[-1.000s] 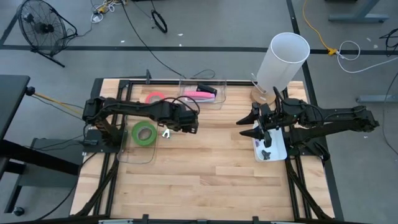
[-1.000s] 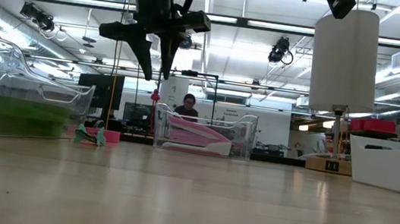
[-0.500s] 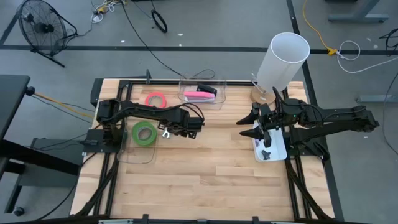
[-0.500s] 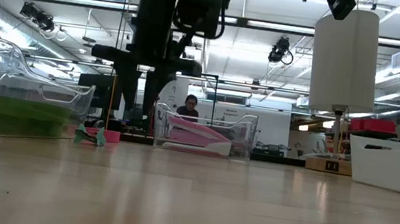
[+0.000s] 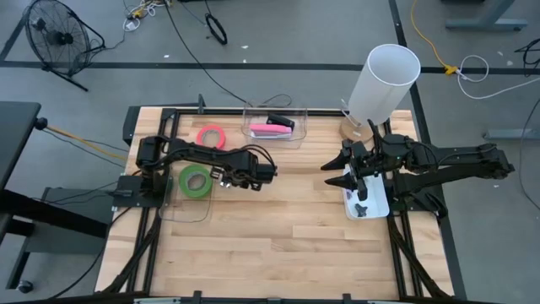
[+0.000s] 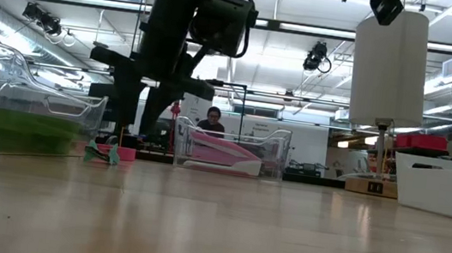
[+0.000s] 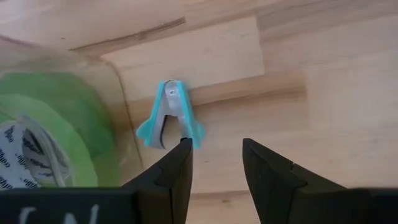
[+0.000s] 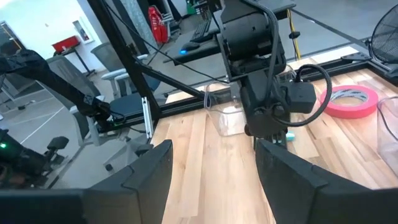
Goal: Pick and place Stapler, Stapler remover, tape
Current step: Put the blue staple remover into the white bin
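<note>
A teal staple remover (image 7: 171,116) lies on the wooden table beside a clear container (image 5: 187,198) that holds green tape (image 5: 196,181). My left gripper (image 7: 214,165) is open just above the remover, fingers pointing down, and also shows in the low view (image 6: 139,120). A pink-red tape roll (image 5: 211,135) lies flat at the far left. A pink stapler (image 5: 272,127) lies in a clear bin (image 5: 297,135) at the far edge. My right gripper (image 5: 336,173) is open and empty at the right, beside a white tray (image 5: 376,203).
A lamp with a tall white shade stands on a wooden base at the far right corner. The green tape's clear container (image 6: 29,111) stands right next to the remover (image 6: 102,153). Bare wood fills the table's middle and near side (image 5: 278,228).
My left gripper has gone down and a little toward the table's left edge, toward the staple remover, staying open. The remover, tapes and stapler have not moved.
</note>
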Tool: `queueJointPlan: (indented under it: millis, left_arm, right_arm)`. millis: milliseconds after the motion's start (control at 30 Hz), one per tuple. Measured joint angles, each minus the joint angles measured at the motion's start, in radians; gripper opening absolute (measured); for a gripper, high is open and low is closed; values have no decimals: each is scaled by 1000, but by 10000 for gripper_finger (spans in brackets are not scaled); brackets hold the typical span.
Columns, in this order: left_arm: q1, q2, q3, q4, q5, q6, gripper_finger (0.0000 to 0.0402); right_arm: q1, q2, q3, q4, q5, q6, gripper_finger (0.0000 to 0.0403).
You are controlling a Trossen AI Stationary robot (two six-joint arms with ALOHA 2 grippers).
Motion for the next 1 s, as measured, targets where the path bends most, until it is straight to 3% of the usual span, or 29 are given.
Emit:
queueJointPlan:
  millis: [1000]
  left_arm:
    - [-4,103,-11,-30,16,-16,144]
  right_arm:
    - [0,3,0,-40,0,-27,228]
